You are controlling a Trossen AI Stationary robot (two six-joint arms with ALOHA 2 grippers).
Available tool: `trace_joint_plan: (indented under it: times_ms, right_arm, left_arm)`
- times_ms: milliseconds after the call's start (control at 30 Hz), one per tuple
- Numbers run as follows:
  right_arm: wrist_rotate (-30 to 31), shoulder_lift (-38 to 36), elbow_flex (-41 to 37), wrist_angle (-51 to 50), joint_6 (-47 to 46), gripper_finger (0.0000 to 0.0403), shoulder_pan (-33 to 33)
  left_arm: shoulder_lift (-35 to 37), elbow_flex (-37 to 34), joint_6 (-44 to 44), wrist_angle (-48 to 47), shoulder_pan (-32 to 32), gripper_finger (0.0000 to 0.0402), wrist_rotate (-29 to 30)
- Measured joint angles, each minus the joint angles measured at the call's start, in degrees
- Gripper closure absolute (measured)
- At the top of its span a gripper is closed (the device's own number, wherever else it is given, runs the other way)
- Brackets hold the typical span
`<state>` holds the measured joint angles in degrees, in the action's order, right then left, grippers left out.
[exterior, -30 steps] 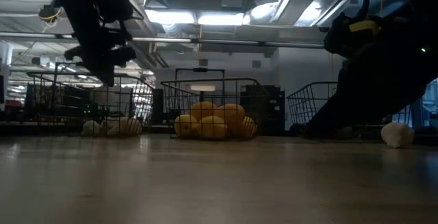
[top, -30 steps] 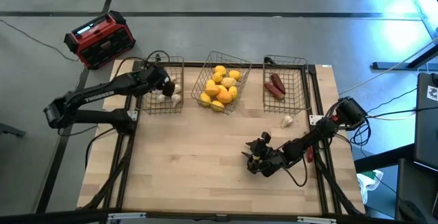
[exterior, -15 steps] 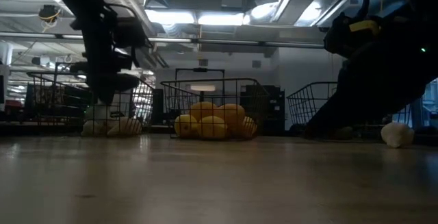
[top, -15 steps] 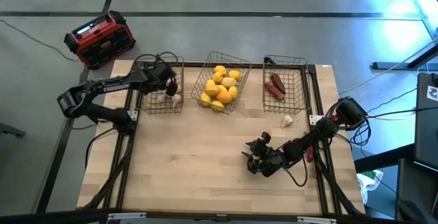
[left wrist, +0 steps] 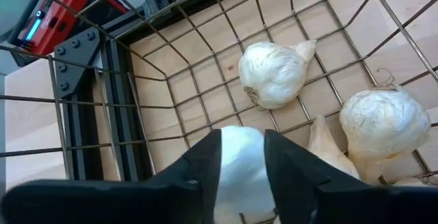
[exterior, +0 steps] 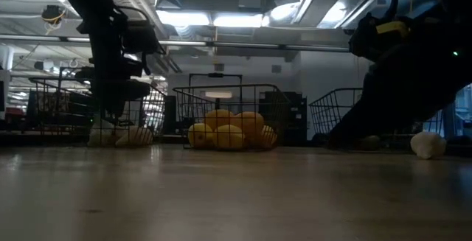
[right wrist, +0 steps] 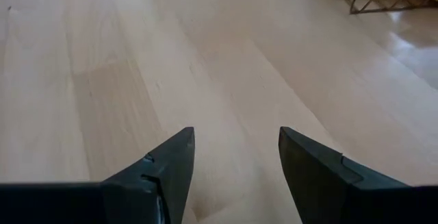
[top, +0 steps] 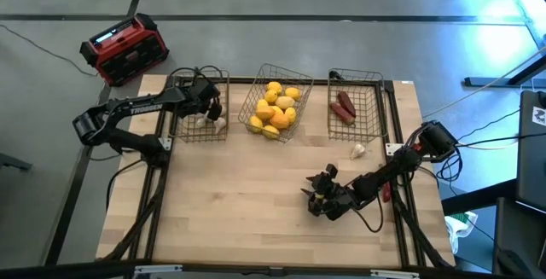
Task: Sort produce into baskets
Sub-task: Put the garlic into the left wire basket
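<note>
Baskets number three, set in a row along the far edge of the bench (top: pixel 256 202), and the middle basket (top: pixel 275 76) serves as landmark. It holds a heap of yellow lemons (top: pixel 271 110) with one orange piece (top: pixel 280 120) near its front; the lemons overlap too much to count exactly, about ten. The left basket (top: pixel 201 77), just to the left of the middle one, holds white bulbs; the left wrist view shows two bulbs (left wrist: pixel 274 73) lying free on the mesh, parts of further ones at the picture's edge, and one bulb (left wrist: pixel 241 162) between the fingers of the left tool (left wrist: pixel 241 159), which reaches down into that basket; whether the fingers still pinch it I cannot tell. The right basket (top: pixel 356 78), just right of the middle one, holds two dark red pieces (top: pixel 345 106). One loose bulb (top: pixel 358 150) lies on the bench in front of the right basket. The right tool (right wrist: pixel 236 155) rests low over bare bench, well in front of the middle basket and to its right, fingers spread, holding nothing.
</note>
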<state>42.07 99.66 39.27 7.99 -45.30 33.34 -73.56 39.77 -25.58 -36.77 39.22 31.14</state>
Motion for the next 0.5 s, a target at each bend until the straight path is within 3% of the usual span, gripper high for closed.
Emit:
trace_joint_plan:
  times_ms: [200, 400, 500]
  right_arm:
    - [1.0, 0.0, 0.0, 0.1, 0.0, 0.0191, 0.0]
    - [0.9, 0.0, 0.0, 0.0, 0.0, 0.0191, 0.0]
    - [0.6, 0.0, 0.0, 0.0, 0.1, 0.0191, 0.0]
  left_arm:
    - [1.5, 1.4, 2.4, -2.8, -1.3, 0.0264, -2.3]
    - [7.5, 6.5, 1.2, -5.5, -5.2, 0.0261, -2.6]
    - [11.4, 8.0, 0.2, -3.7, -9.1, 0.0261, -5.8]
